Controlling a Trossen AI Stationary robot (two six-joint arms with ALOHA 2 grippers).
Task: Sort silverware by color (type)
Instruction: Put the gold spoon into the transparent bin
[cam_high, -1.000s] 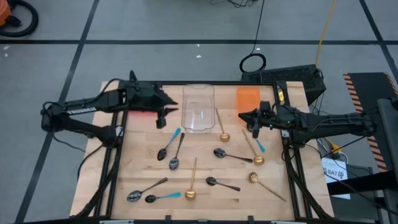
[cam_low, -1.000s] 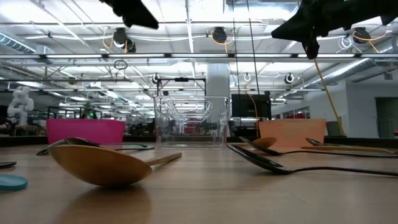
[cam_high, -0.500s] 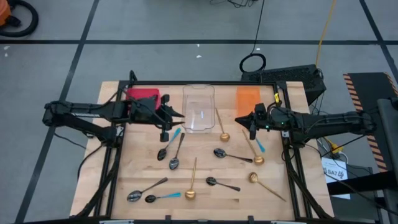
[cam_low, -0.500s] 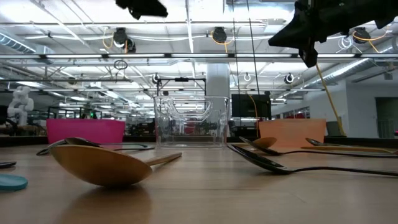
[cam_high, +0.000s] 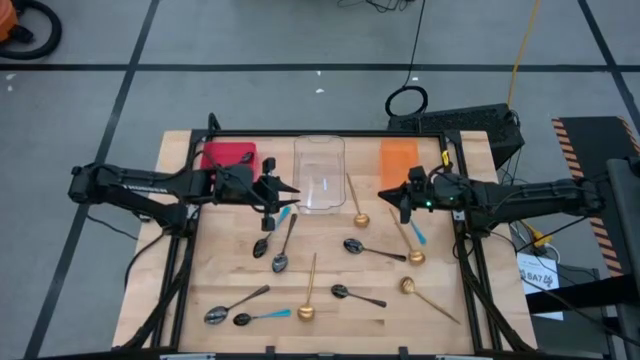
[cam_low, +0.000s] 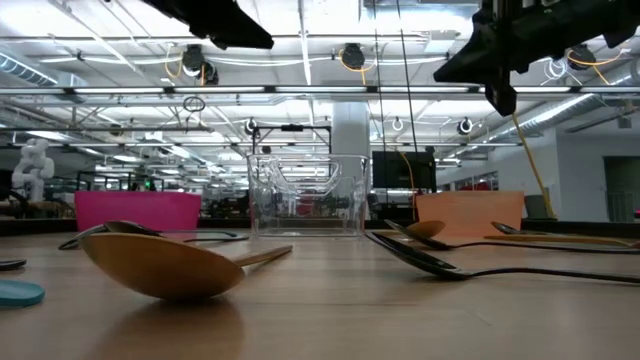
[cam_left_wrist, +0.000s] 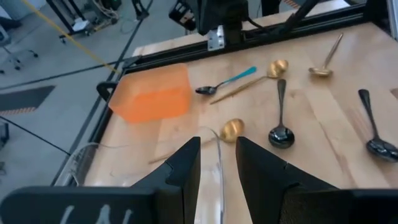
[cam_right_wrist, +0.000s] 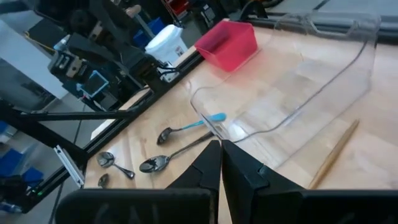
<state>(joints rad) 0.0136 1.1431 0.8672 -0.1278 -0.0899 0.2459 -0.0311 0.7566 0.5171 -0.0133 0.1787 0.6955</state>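
Spoons lie flat and scattered on the wooden table (cam_high: 330, 335): gold ones (cam_high: 309, 290), all-dark ones (cam_high: 283, 245) and blue-handled ones (cam_high: 272, 228). My left gripper (cam_high: 277, 196) hovers open between the pink bin and the clear bin, high above the blue-handled spoon's handle end. In the left wrist view its fingers (cam_left_wrist: 217, 162) stand apart with nothing between them. My right gripper (cam_high: 396, 201) hovers shut and empty beside a gold spoon (cam_high: 355, 200), in front of the orange bin; its fingers (cam_right_wrist: 221, 158) nearly meet.
Three bins stand along the far edge: a pink one (cam_high: 228, 157), a clear one (cam_high: 319, 173) and an orange one (cam_high: 399, 158). In the low view both arms hang well above the tabletop (cam_low: 215, 20) (cam_low: 500, 55). A black frame borders the table.
My left arm has swung off the pink bin, uncovering it, and its gripper has moved toward the table's right and near edge, closer to the clear bin and the blue-handled spoon. My right gripper has sunk slightly. No spoon has moved.
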